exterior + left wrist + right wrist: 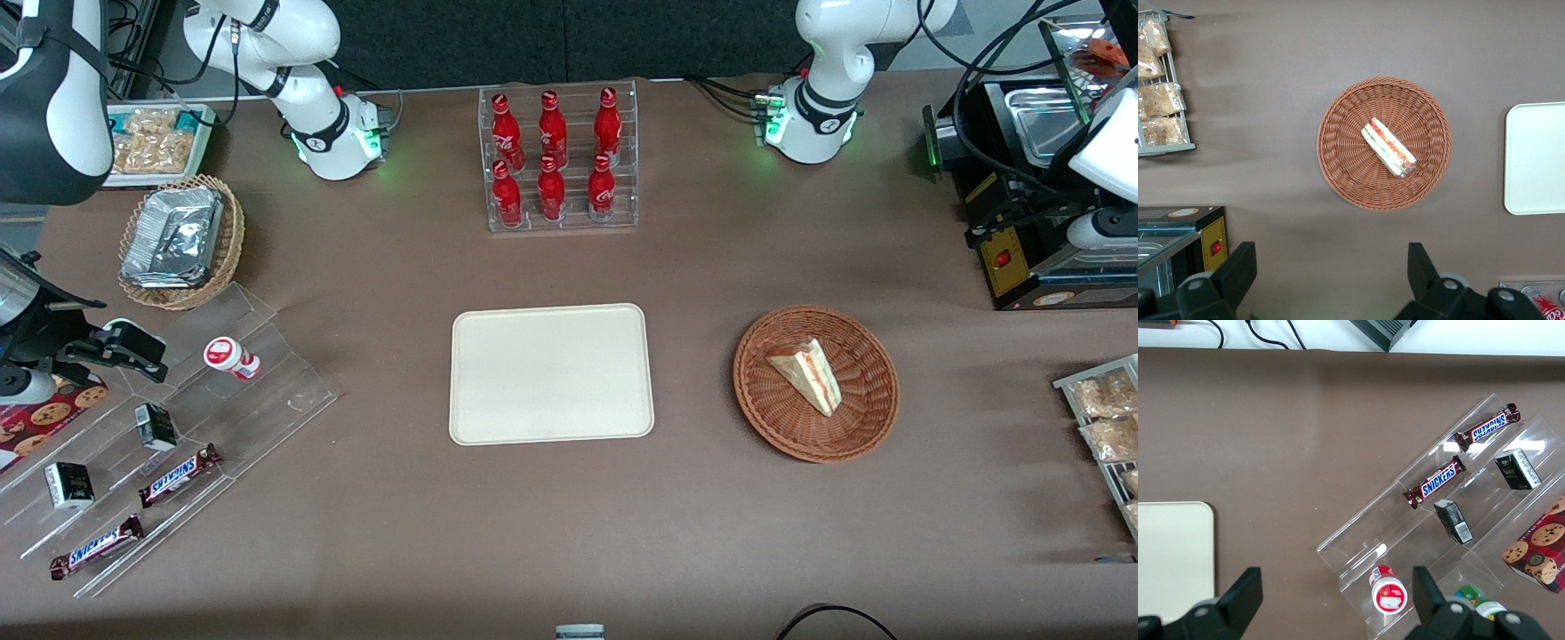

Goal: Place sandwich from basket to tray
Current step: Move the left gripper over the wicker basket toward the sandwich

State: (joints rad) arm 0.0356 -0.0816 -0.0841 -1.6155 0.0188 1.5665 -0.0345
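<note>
The sandwich (807, 373), a pale wedge with red and green filling along its edge, lies in the round reddish-brown wicker basket (773, 418). The cream tray (551, 373) lies flat and bare beside the basket, toward the parked arm's end. In the left wrist view the sandwich (1388, 148) lies near the middle of the basket (1338, 167), with a part of the tray (1535, 160) showing. My left gripper (1330, 257) is open and empty, its fingers wide apart. It is high above the table, apart from the basket and near the black machine.
A clear rack of red bottles (560, 160) stands farther from the camera than the tray. A black machine (1022, 258) and a wire rack of snack bags (1102, 418) are at the working arm's end. Acrylic stepped racks (178, 444) and a tan basket (178, 240) are at the parked arm's end.
</note>
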